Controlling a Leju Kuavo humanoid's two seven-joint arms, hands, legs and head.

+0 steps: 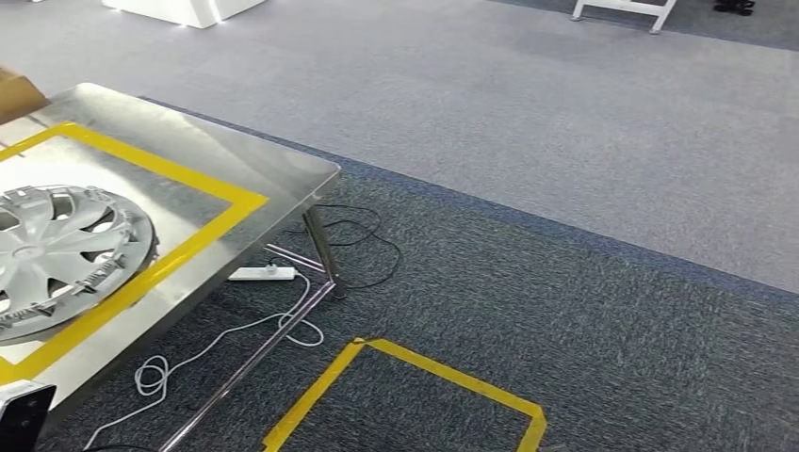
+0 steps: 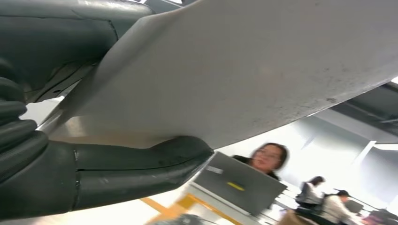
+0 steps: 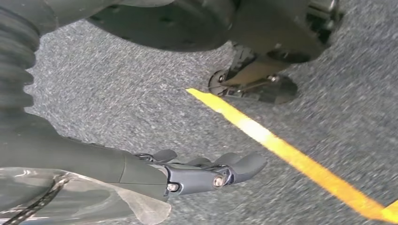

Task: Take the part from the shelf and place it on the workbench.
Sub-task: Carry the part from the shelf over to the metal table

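Head view showed a silver plastic wheel cover [image 1: 57,254] lying flat on the steel workbench [image 1: 273,174] inside yellow tape, its left part cut off by the frame. Left wrist view had the left hand [image 2: 108,171] with its thumb pressed under a pale flat panel [image 2: 253,70]; what that panel was, and the grasp, could not be told. Right wrist view showed the right hand [image 3: 187,171] hanging over grey carpet [image 3: 117,103], fingers loosely apart, empty.
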